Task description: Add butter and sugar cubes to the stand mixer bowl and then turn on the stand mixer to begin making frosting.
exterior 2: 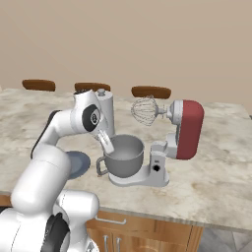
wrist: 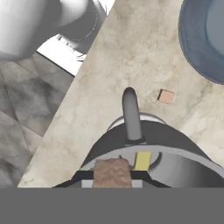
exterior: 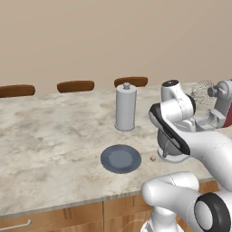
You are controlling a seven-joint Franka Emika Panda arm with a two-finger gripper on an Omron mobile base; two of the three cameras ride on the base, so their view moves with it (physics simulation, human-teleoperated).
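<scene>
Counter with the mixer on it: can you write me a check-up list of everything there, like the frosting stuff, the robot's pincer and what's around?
Surface: marble counter, wooden drawers under its front edge.
Job's things: stand mixer with head tilted up and whisk raised; stand mixer bowl on the mixer's base; butter in the bowl; sugar cube between the pincer tips; another sugar cube lying on the counter near the plate.
Clutter: blue-grey plate; tall grey canister.
Grippers: pincer shut, at the bowl's rim on the handle side; it grips a sugar cube.
Cables: nothing seen.
Surroundings: brown chair backs behind the counter, beige wall, grey tiled floor.
</scene>
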